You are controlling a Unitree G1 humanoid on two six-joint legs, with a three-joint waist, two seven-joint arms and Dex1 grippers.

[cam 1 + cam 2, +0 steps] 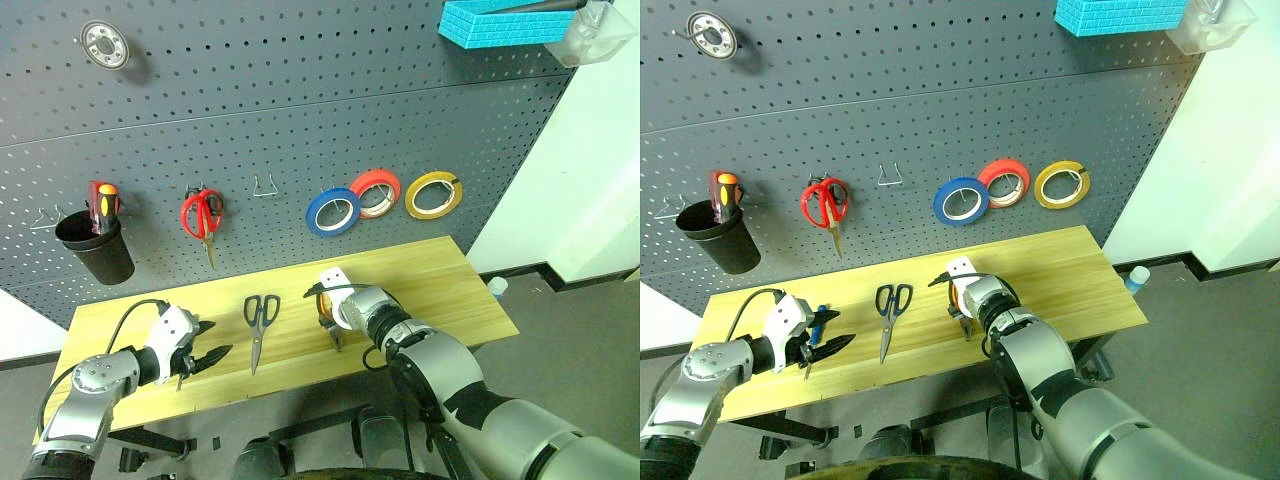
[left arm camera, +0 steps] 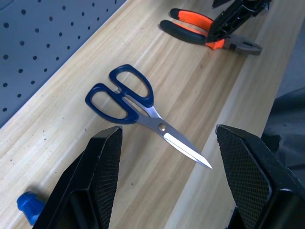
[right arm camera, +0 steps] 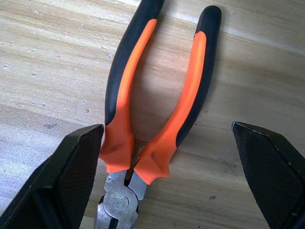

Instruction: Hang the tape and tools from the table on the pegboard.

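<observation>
The yellow tape hangs on the dark pegboard, right of a red and a blue roll. On the wood table lie dark-handled scissors and orange-and-black pliers. My right gripper stands open, pointing down over the pliers' handles near the joint, one finger on each side. At the table's left end my left gripper is open and empty, aimed at the scissors. The blue-handled screwdriver lies right beside it.
Red-handled scissors and a black cup holding a red screwdriver hang on the board's left. A bare metal hook sits between the scissors and the rolls. A blue bin and a clear container sit at the top right.
</observation>
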